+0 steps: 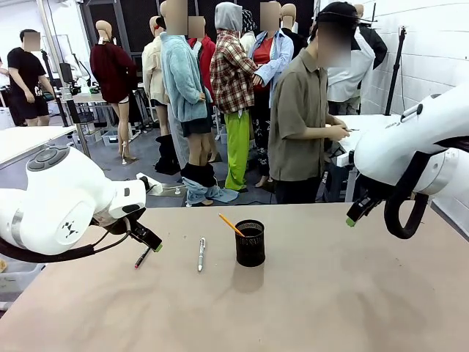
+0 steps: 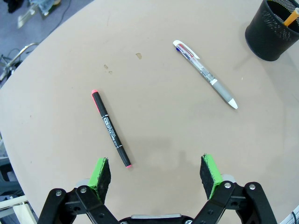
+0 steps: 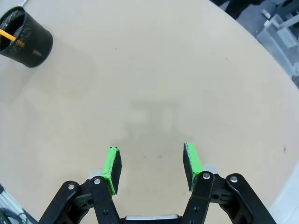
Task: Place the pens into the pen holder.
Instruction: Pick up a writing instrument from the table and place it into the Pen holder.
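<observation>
The black mesh pen holder [image 1: 250, 243] stands mid-table with the orange pencil [image 1: 231, 224] leaning out of it; both show again in the left wrist view, the holder [image 2: 272, 30] with the pencil [image 2: 290, 19], and in the right wrist view, the holder [image 3: 26, 39] with the pencil [image 3: 11, 38]. A white-silver pen [image 1: 201, 254] [image 2: 205, 73] lies flat left of the holder. The dark pen with red ends [image 1: 142, 257] [image 2: 110, 129] lies farther left. My left gripper [image 1: 150, 240] [image 2: 156, 172] hovers open well above the dark pen. My right gripper [image 1: 352, 218] [image 3: 150, 166] hangs open over bare table at the right.
The brown table [image 1: 330, 293] runs to a far edge behind the holder. A person in an olive shirt [image 1: 300, 125] stands beyond it, with more people farther back. A white table [image 1: 29, 139] sits at the far left.
</observation>
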Controlling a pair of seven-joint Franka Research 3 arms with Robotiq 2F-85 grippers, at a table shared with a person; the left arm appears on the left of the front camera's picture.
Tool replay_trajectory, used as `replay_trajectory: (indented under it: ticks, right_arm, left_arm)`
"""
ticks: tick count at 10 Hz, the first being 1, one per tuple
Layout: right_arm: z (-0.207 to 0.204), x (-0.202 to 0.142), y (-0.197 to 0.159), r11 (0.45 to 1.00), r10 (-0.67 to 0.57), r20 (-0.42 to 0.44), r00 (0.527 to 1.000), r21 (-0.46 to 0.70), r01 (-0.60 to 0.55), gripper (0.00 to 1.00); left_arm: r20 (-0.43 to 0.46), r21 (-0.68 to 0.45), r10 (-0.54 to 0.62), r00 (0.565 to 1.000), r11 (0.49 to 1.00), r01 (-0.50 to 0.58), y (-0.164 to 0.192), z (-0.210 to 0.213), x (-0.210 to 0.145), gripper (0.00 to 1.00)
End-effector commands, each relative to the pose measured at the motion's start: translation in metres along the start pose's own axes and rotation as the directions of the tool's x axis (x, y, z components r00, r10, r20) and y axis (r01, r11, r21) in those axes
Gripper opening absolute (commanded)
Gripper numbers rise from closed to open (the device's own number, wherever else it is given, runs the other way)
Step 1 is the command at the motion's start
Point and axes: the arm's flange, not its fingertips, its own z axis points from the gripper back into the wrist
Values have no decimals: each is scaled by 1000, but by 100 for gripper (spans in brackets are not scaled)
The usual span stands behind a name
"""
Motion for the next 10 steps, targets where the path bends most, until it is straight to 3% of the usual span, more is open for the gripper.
replay_trajectory:
  ticks: [1,3,4,7,10]
  right_arm:
    - [1,1,-4,1000,18,57,998,21,-19,67]
    - [1,1,-4,1000,18,57,998,21,-19,67]
    - [1,1,-4,1000,18,57,998,21,-19,67]
    - [1,1,-4,1000,18,57,998,21,-19,67]
    - [1,1,-4,1000,18,57,998,21,-19,67]
  left_arm:
    - [2,0,4,1000,1000,-4,2,1,0,100]
    - [0,0,0,1000,1000,0,0,0,0,100]
    - [-30,-43,22,999,999,-24,17,-6,13,100]
    - [-158,-144,90,983,983,-113,75,-31,49,100]
    - [-274,-169,131,953,969,-181,101,-67,65,100]
